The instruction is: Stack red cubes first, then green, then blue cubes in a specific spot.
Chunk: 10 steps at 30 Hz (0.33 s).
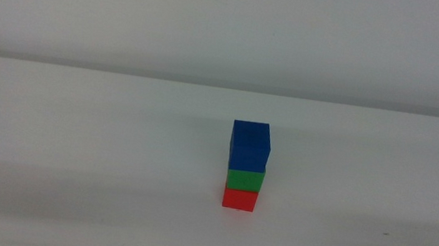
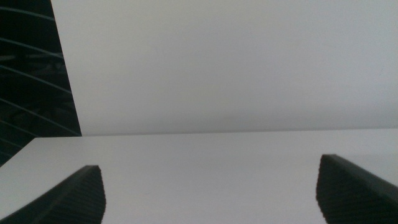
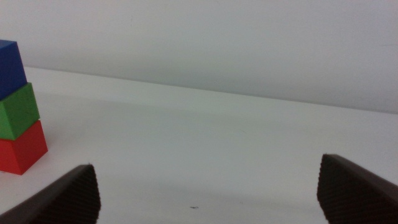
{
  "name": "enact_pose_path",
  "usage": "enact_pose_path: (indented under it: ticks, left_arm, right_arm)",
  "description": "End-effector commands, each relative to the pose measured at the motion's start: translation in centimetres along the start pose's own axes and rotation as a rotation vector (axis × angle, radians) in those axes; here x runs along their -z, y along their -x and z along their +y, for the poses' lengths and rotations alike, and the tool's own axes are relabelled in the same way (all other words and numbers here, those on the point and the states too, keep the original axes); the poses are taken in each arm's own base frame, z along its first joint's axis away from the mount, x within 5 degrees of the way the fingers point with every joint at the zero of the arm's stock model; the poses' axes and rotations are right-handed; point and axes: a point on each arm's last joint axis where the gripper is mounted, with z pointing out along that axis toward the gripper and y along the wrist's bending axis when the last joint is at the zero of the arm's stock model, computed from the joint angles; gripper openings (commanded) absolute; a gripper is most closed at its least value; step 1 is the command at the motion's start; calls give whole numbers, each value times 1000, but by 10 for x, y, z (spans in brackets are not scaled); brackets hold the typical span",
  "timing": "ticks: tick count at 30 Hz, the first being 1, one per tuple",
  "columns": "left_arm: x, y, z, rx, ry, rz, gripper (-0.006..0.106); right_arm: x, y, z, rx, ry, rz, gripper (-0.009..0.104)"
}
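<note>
Standing mid-table (image 1: 77, 122), the stack looks finished: red (image 1: 239, 199) below, green (image 1: 245, 180) on it, blue (image 1: 250, 146) on top. Left gripper (image 2: 208, 193) and right gripper (image 3: 208, 193) wait near the front edge, fingers released, holding nothing. Judging so, nothing remains but staying clear.

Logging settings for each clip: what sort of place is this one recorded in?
Probably a lab test bench: a bare white table against a plain white wall, with only a red cube, green cube and blue cube stacked on it.
</note>
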Motion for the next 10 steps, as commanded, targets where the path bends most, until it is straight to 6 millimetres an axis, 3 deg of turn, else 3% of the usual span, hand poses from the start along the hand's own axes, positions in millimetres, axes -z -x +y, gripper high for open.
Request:
enact_pose_path:
  ticks: [1,10]
  left_arm:
    - [1,-11,0,10,1,-13,91]
    - [1,-10,0,10,1,-23,91]
  right_arm:
    - [-1,-11,1,6,-9,-12,93]
    - [-1,-11,1,-16,-3,-12,93]
